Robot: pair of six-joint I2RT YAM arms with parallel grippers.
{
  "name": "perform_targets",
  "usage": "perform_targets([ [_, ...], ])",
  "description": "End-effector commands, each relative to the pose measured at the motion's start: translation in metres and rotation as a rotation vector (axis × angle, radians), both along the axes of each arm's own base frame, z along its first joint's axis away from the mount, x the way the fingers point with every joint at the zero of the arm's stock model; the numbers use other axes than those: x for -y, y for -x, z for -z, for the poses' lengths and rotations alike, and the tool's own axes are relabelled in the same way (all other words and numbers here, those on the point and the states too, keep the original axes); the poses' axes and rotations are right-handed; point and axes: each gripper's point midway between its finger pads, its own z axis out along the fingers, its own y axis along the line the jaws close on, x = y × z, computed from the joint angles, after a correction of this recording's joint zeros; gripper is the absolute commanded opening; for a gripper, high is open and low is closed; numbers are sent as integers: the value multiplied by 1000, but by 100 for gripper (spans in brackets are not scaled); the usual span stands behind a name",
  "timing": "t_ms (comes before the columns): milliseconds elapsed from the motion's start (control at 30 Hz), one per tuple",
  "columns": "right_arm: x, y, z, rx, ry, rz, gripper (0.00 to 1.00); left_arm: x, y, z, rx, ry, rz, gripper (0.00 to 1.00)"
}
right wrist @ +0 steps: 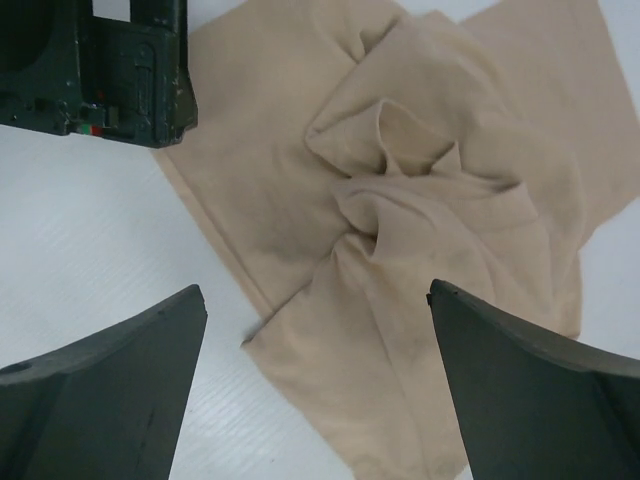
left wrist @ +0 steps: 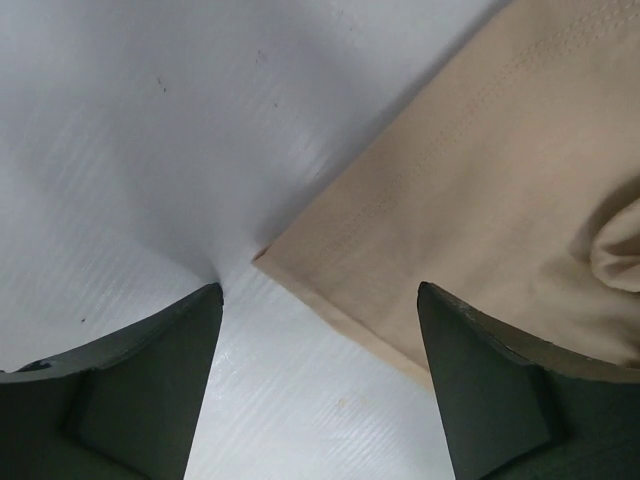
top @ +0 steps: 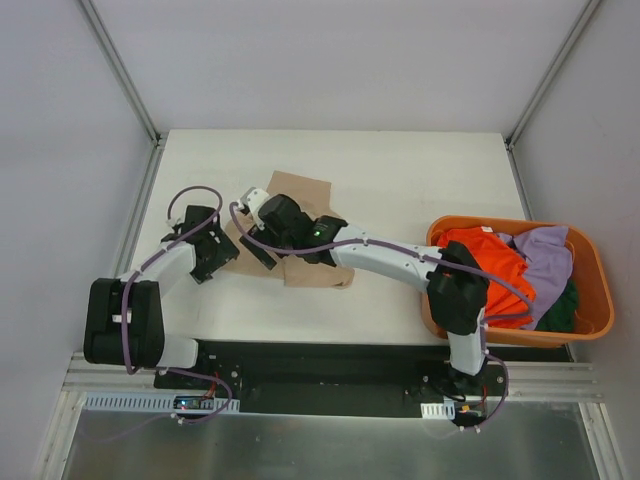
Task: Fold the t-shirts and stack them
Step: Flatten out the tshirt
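Observation:
The tan t-shirt (top: 305, 190) lies crumpled on the white table, left of centre. In the right wrist view it (right wrist: 400, 230) is bunched into folds in the middle. My left gripper (top: 225, 255) is open and low at the shirt's left edge; in its wrist view (left wrist: 320, 288) a corner of the tan shirt (left wrist: 480, 170) lies between the fingers, not gripped. My right gripper (top: 258, 245) is open and empty just above the shirt, and its wrist view (right wrist: 315, 290) shows the shirt's edge between the fingers. The orange t-shirt (top: 490, 265), the lavender one (top: 548, 255) and the dark green one (top: 568, 305) lie piled in the basket.
An orange plastic basket (top: 600, 290) stands at the table's right edge beside the right arm's elbow. The left gripper's body (right wrist: 110, 70) shows close by at the top left of the right wrist view. Grey walls enclose the table on three sides.

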Motion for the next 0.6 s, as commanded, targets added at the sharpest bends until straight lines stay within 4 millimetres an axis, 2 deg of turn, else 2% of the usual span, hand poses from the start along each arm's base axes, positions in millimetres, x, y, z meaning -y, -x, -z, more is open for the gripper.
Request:
perform_targets([
  [0,-20,-13,3,118,126,-203,96,-1,-2,10,-34,6,15,77],
  [33,-22,-16,8,121,141,-206,96,-1,-3,12,-37,6,13,75],
  [133,-29,-26,20,132,181,-227,99,-1,-3,18,-62,6,22,58],
  [200,-30,-32,30,109,201,-223,99,4,-4,22,-71,28,42,35],
  [267,-28,-39,35,103,209,-209,99,6,-3,26,-87,34,52,2],
  [400,-20,-52,52,44,214,-149,89,4,-1,29,-92,23,53,0],
  [500,-16,-59,56,40,208,-116,84,2,-1,27,-73,13,50,0],
  [567,-10,-69,57,71,230,-70,77,1,0,25,-54,8,56,0],
])
